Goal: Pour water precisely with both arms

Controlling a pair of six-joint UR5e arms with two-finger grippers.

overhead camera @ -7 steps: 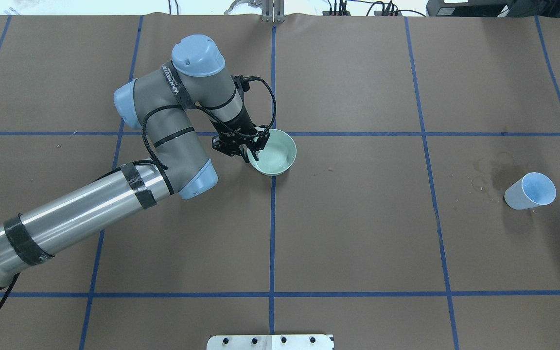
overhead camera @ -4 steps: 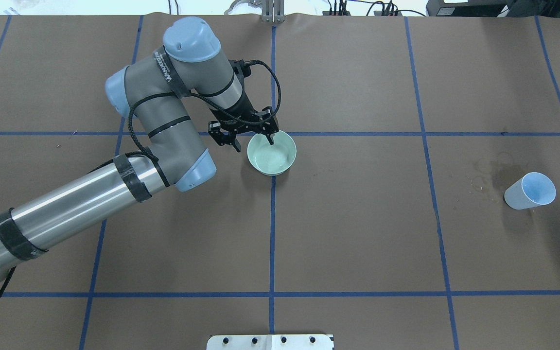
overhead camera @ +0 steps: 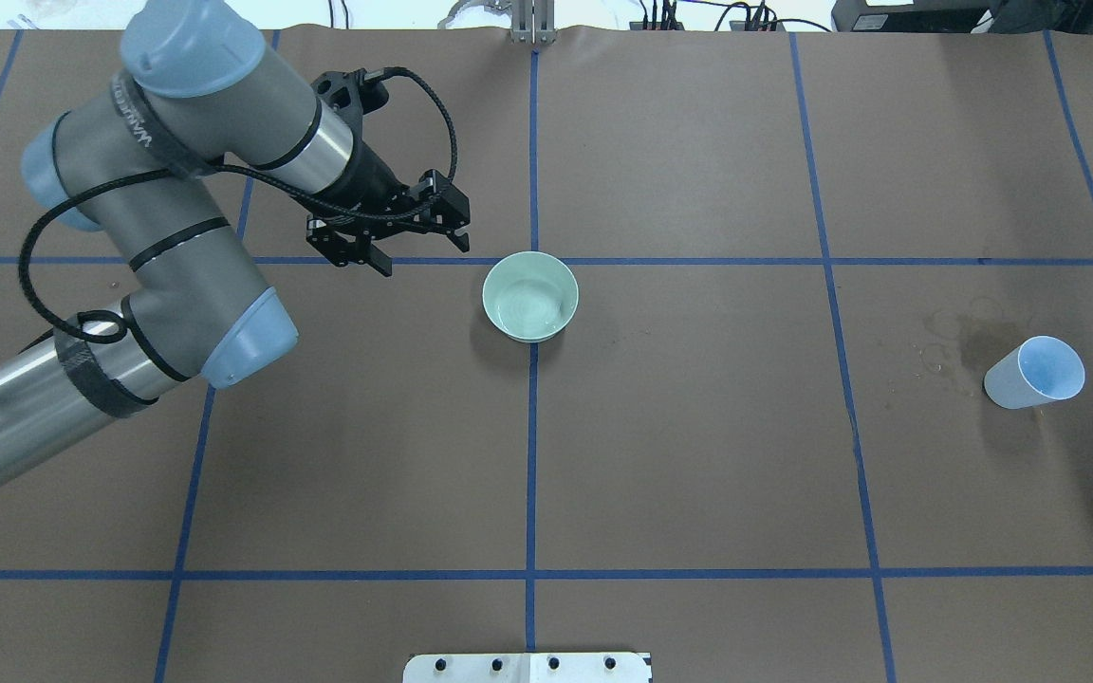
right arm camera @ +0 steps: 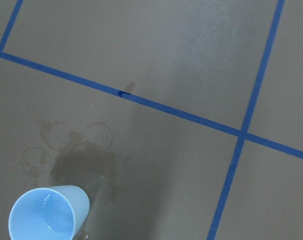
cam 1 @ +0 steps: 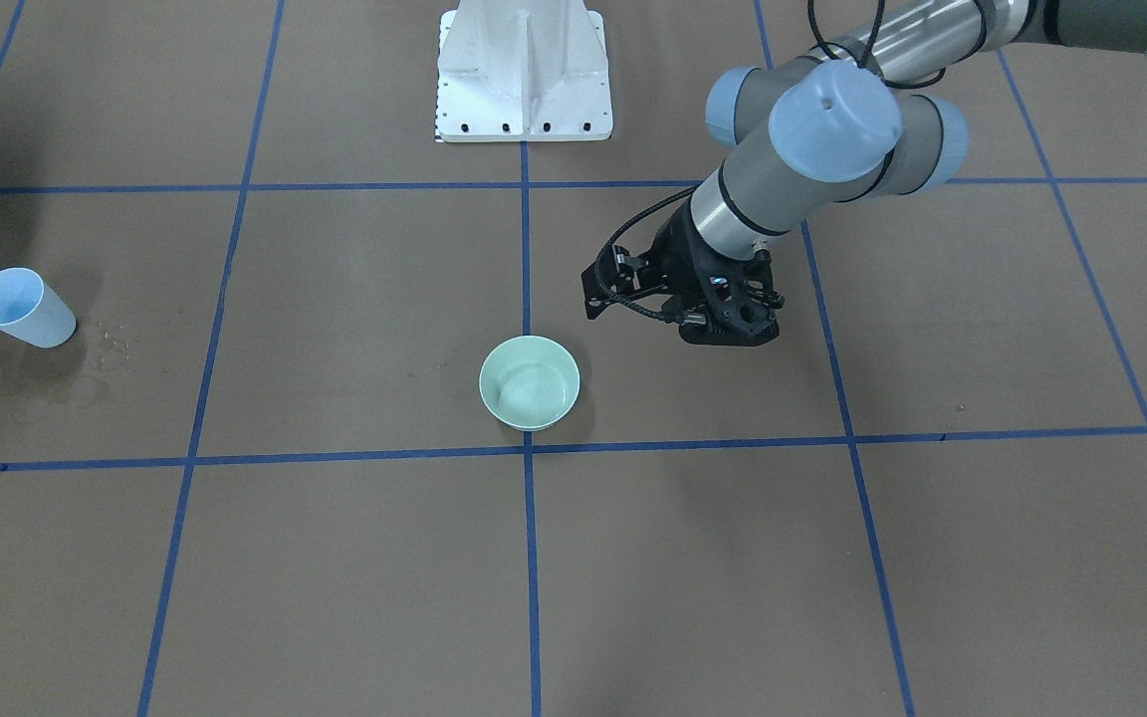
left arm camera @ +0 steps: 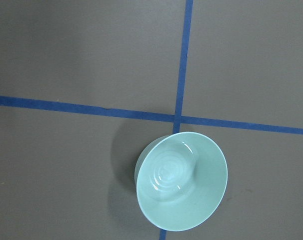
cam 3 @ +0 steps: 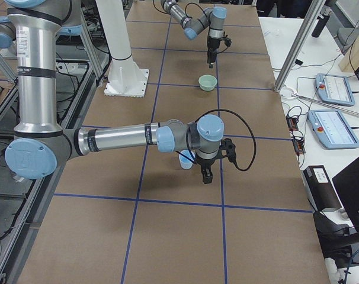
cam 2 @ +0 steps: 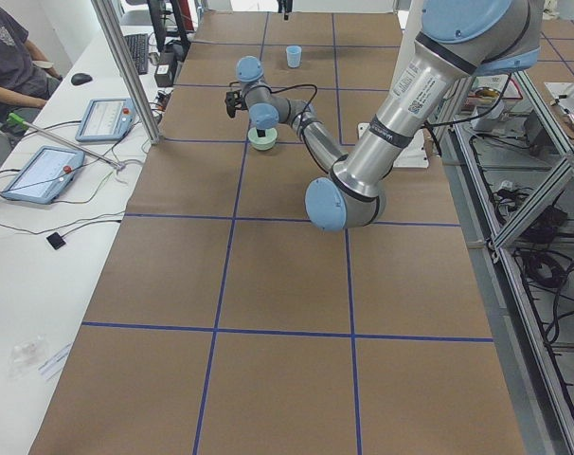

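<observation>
Located the water (left arm camera: 167, 172) as a shallow, rippled sheen inside the pale green bowl (overhead camera: 487, 302), upright at a crossing of blue tape lines on the table (overhead camera: 698, 455). Showed the left end effector (overhead camera: 423, 254) spread wide and empty, raised beside the bowl and apart from it. Showed the right end effector (cam 3: 206, 176) also spread wide and empty, near the blue cup (overhead camera: 1007, 389). Noted a damp stain (right arm camera: 81, 165) just beside that cup. Judged the bowl stiff, smooth, probably breakable and prone to slosh. Favoured a pinch across the rim, with the bowl kept level.
</observation>
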